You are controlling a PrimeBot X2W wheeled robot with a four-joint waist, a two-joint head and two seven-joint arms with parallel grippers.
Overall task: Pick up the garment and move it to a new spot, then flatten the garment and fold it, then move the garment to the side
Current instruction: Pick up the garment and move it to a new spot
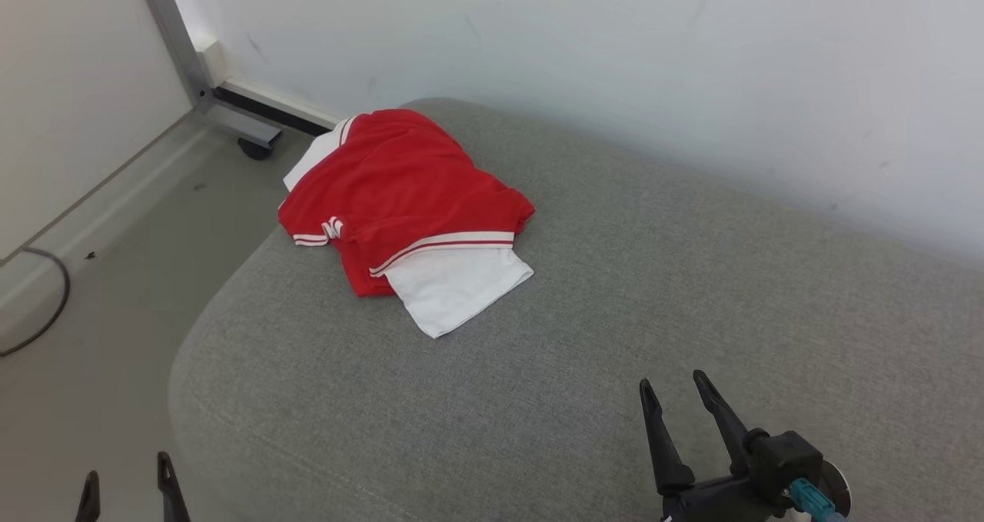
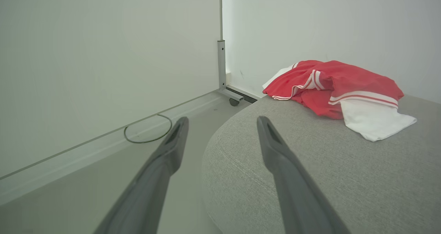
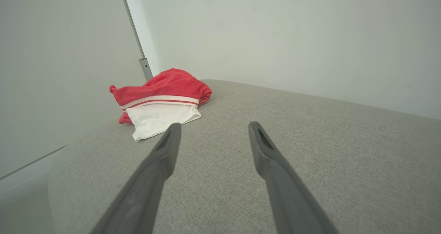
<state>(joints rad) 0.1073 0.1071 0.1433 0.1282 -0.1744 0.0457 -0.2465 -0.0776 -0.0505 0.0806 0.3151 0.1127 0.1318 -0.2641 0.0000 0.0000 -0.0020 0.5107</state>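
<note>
So the left claw (image 1: 127, 477) was mostly cut off, it and the right claw (image 1: 673, 385) both spread empty, garment (image 1: 400, 191) bunched well ahead on the cushion (image 1: 615, 314).

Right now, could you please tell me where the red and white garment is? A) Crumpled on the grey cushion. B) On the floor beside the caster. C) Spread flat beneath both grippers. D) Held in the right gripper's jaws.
A: the garment lies bunched on the grey cushion near the wall, apart from the left gripper and right gripper, both with jaws open.
</note>
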